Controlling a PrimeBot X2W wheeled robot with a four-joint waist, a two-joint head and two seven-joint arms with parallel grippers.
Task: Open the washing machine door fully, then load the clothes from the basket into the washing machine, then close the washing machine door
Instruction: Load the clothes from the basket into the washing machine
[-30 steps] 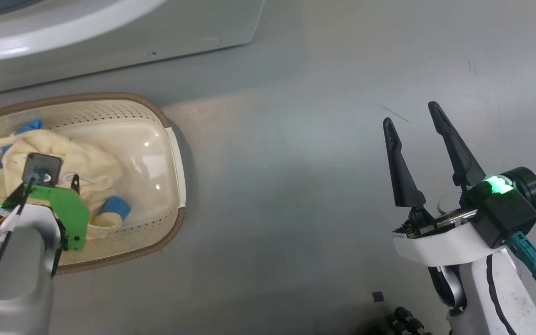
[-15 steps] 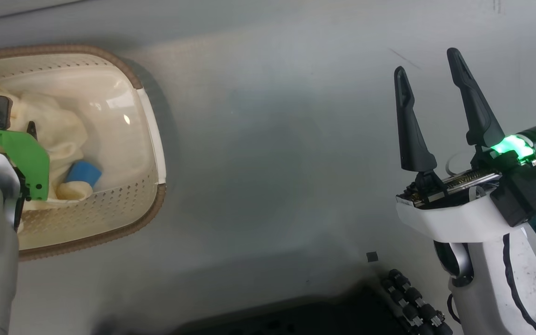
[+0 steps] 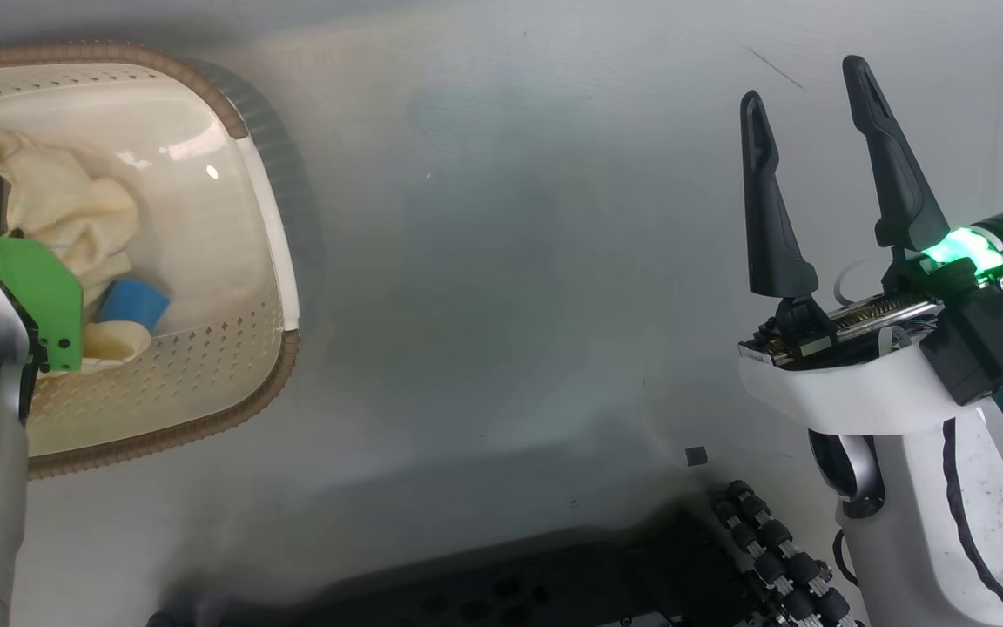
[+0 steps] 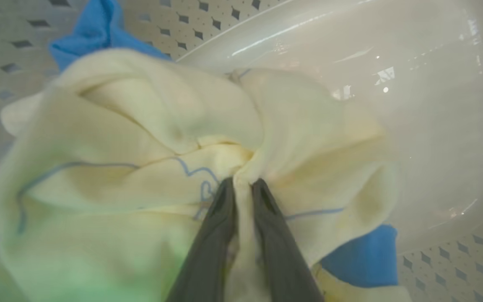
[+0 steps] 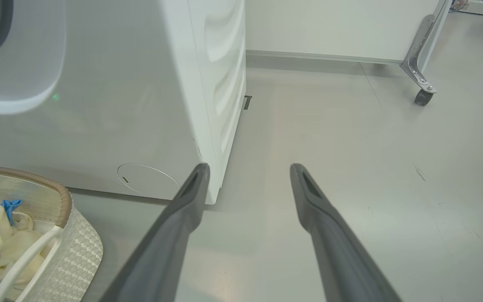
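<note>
Now the left gripper (image 4: 242, 183) has closed. A second ago its two dark fingers were spread wide above the pile, and at this moment they are pressed almost together with a fold of the pale yellow clothes (image 4: 141, 138) pinched between them; the cloth gathers into wrinkles toward the tips. The clothes lie inside the basket (image 4: 442, 105), heaped toward its left side, with a blue cuff (image 4: 359, 256) showing at the near edge of the pile, while the right part of the basket bottom is bare and shiny. The basket stands on the grey floor (image 3: 510, 261) near the front of the washing machine (image 5: 120, 105), on the robot's left. In the head view the basket sits closer to the left edge than in the earlier pictures, but it is the camera that has moved, not the basket. The right gripper (image 3: 804, 78) is as it was: fingers spread, holding nothing, over bare floor well apart from the basket. For the task this means, as I judge, that the grasp on the garment is made and the loading step passes from reaching to carrying. What remains is to lift the cloth over the rim and bring it to the drum. The pinch takes only one fold, so a part of the pile may trail or slip.
</note>
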